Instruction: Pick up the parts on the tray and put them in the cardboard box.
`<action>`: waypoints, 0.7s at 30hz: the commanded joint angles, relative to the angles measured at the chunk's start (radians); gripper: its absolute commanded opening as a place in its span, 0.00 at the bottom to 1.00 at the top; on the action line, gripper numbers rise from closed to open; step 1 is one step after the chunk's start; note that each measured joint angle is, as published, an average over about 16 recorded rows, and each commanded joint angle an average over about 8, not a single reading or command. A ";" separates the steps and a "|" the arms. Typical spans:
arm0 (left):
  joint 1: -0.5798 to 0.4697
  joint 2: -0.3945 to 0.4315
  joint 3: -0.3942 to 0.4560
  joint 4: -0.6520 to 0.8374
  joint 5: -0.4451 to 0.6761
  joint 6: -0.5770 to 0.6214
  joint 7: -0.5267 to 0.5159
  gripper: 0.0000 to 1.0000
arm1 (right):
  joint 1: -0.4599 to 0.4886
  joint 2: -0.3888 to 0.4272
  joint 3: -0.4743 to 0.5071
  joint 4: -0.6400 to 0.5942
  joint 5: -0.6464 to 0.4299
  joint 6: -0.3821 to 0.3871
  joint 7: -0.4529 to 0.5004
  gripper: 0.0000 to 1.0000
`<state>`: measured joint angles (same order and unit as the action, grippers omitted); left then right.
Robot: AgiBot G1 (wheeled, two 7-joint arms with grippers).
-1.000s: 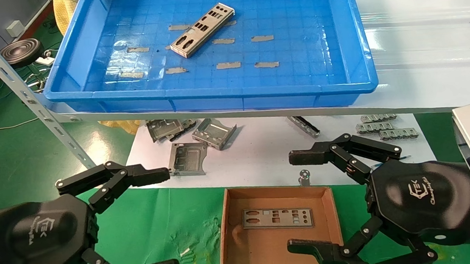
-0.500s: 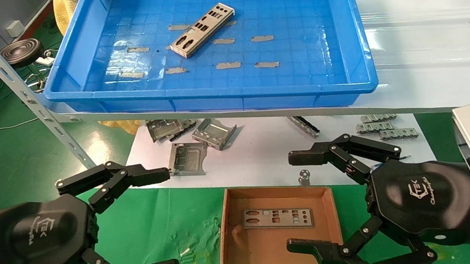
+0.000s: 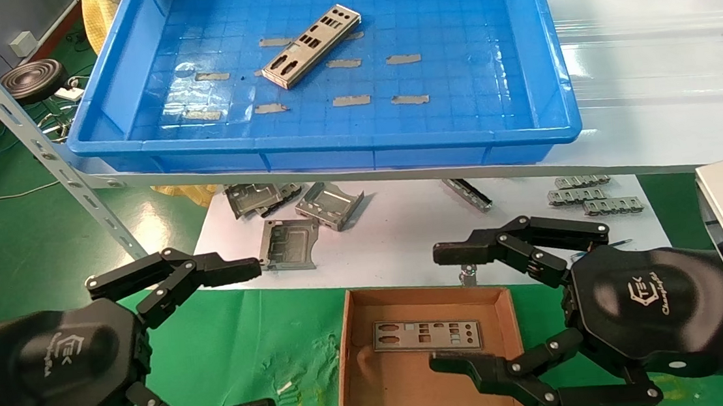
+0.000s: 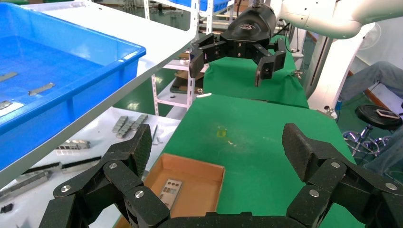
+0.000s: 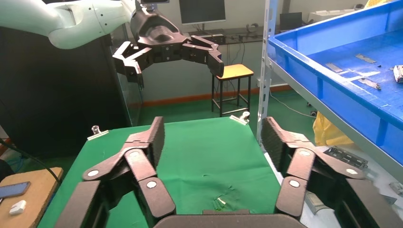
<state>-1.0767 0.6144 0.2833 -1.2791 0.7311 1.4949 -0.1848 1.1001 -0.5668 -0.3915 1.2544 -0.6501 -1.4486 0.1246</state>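
Green cloth covered the low table (image 3: 249, 343) beneath a white shelf carrying the tray (image 3: 330, 147).

On the left, the left gripper (image 3: 265, 336) hovered over the green cloth, jaws spread wide, holding nothing. Up on the shelf, 1 part (image 3: 312, 46) lay at an angle on the tray floor among short tape strips (image 3: 350, 100). Below the shelf, folded brackets (image 3: 329, 204) sat on white paper. Nearer, the cardboard box (image 3: 348, 354) rested on the cloth with 1 plate (image 3: 427, 336) flat inside. On the right, the right gripper (image 3: 433, 308) hung over the box's right side, jaws wide apart and empty.
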 commanded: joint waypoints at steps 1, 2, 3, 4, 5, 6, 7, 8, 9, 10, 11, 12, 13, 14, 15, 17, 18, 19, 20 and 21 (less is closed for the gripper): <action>0.000 0.000 0.000 0.000 0.000 0.000 0.000 1.00 | 0.000 0.000 0.000 0.000 0.000 0.000 0.000 0.00; 0.000 0.000 0.000 0.000 0.000 0.000 0.000 1.00 | 0.000 0.000 0.000 0.000 0.000 0.000 0.000 0.00; 0.000 0.000 0.000 0.000 0.000 0.000 0.000 1.00 | 0.000 0.000 0.000 0.000 0.000 0.000 0.000 0.00; 0.000 0.000 0.000 0.000 0.000 0.000 0.000 1.00 | 0.000 0.000 0.000 0.000 0.000 0.000 0.000 0.00; 0.000 0.000 0.000 0.000 0.000 0.000 0.000 1.00 | 0.000 0.000 0.000 0.000 0.000 0.000 0.000 0.00; 0.000 0.000 0.000 0.000 0.000 0.000 0.000 1.00 | 0.000 0.000 0.000 0.000 0.000 0.000 0.000 0.00; 0.000 0.000 0.000 0.000 0.000 0.000 0.000 1.00 | 0.000 0.000 0.000 0.000 0.000 0.000 0.000 0.00; 0.000 0.000 0.000 0.000 0.000 0.000 0.000 1.00 | 0.000 0.000 0.000 0.000 0.000 0.000 0.000 0.00; 0.000 0.000 0.000 0.000 0.000 0.000 0.000 1.00 | 0.000 0.000 0.000 0.000 0.000 0.000 0.000 0.00; 0.000 0.000 0.000 0.000 0.000 0.000 0.000 1.00 | 0.000 0.000 0.000 0.000 0.000 0.000 0.000 0.00; 0.000 0.000 0.000 0.000 0.000 0.000 0.000 1.00 | 0.000 0.000 0.000 0.000 0.000 0.000 0.000 0.00; 0.000 0.000 0.000 0.000 0.000 0.000 0.000 1.00 | 0.000 0.000 0.000 0.000 0.000 0.000 0.000 0.00; 0.000 0.000 0.000 0.000 0.000 0.000 0.000 1.00 | 0.000 0.000 0.000 0.000 0.000 0.000 0.000 0.00; 0.000 0.000 0.000 0.000 0.000 0.000 0.000 1.00 | 0.000 0.000 0.000 0.000 0.000 0.000 0.000 0.00; 0.000 0.000 0.000 0.000 0.000 0.000 0.000 1.00 | 0.000 0.000 0.000 0.000 0.000 0.000 0.000 0.00; 0.000 0.000 0.000 0.000 0.000 0.000 0.000 1.00 | 0.000 0.000 0.000 0.000 0.000 0.000 0.000 0.00; 0.000 0.000 0.000 0.000 0.000 0.000 0.000 1.00 | 0.000 0.000 0.000 0.000 0.000 0.000 0.000 0.00; 0.000 0.000 0.000 0.000 0.000 0.000 0.000 1.00 | 0.000 0.000 0.000 0.000 0.000 0.000 0.000 0.00; 0.000 0.000 0.000 0.000 0.000 0.000 0.000 1.00 | 0.000 0.000 0.000 0.000 0.000 0.000 0.000 0.00; 0.000 0.000 0.000 0.000 0.000 0.000 0.000 1.00 | 0.000 0.000 0.000 0.000 0.000 0.000 0.000 0.00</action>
<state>-1.0767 0.6144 0.2833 -1.2791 0.7311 1.4949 -0.1848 1.1001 -0.5668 -0.3915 1.2544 -0.6501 -1.4486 0.1246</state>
